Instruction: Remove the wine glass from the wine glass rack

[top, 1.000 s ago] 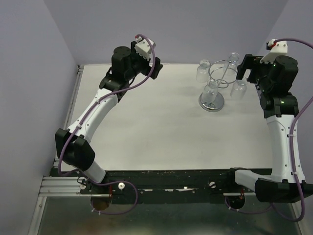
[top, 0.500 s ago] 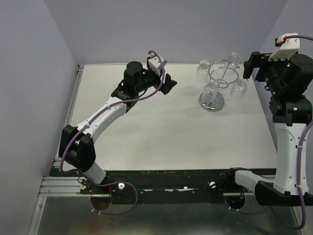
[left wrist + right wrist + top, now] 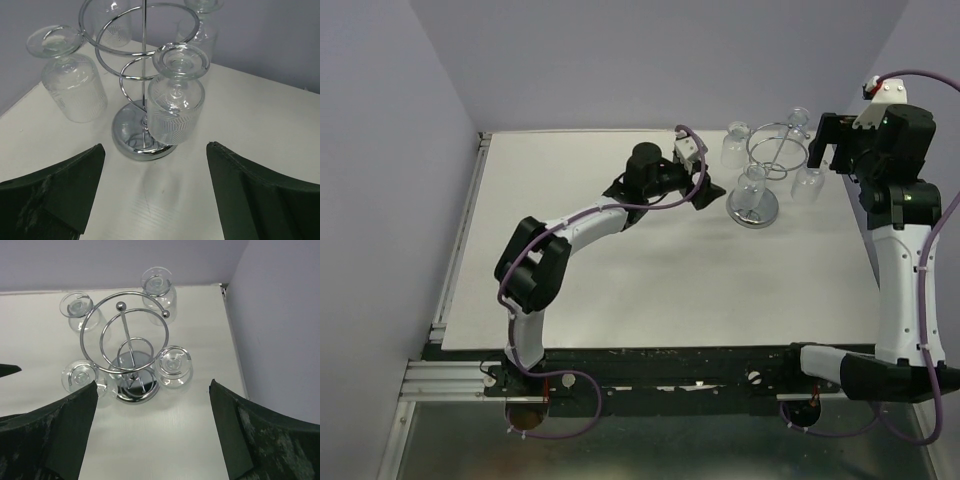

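Left arm (image 3: 582, 222): white shell links between chunky black joint housings.
Right arm (image 3: 900, 285): same white links and black joints, on a black block base.
Cables (image 3: 918, 72): purple, looped loosely along both arms down to the bases.
Wrist mounts (image 3: 886, 92): small white housings, with a red spot on the right one.
Left fingers (image 3: 55, 200): dark, matte, wedge-shaped, with pale scuffs along one edge.
Right fingers (image 3: 47, 440): dark wedges, mottled with wear.

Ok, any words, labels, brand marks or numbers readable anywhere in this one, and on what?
None can be read.
The wine glasses carry only an etched leaf pattern, no lettering.
The wine glass rack and the table show no marks.
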Controlling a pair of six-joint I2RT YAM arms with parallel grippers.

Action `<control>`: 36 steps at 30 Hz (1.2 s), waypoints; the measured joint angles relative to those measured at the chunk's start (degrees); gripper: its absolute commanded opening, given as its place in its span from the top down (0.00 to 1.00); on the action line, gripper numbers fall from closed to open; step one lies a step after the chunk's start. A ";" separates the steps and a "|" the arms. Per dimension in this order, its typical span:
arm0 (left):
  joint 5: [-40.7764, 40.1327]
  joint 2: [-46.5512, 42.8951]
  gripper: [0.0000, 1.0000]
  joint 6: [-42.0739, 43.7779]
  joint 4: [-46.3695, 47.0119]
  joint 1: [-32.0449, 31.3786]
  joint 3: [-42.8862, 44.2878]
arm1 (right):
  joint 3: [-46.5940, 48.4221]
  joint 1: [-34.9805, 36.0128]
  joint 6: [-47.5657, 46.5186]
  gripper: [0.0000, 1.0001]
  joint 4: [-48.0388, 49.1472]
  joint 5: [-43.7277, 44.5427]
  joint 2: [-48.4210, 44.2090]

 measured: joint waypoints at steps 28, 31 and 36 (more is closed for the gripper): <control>-3.96 21.99 0.01 1.33 9.92 -6.43 17.51 | 3.58 -1.36 1.90 0.00 -2.01 -5.77 6.19; -5.22 23.63 0.03 1.44 9.90 -6.95 19.43 | 3.58 -1.40 1.90 0.00 -2.05 -5.77 6.19; -6.27 25.07 0.09 1.95 9.86 -7.37 21.05 | 3.58 -1.40 1.90 0.00 -2.08 -5.77 6.19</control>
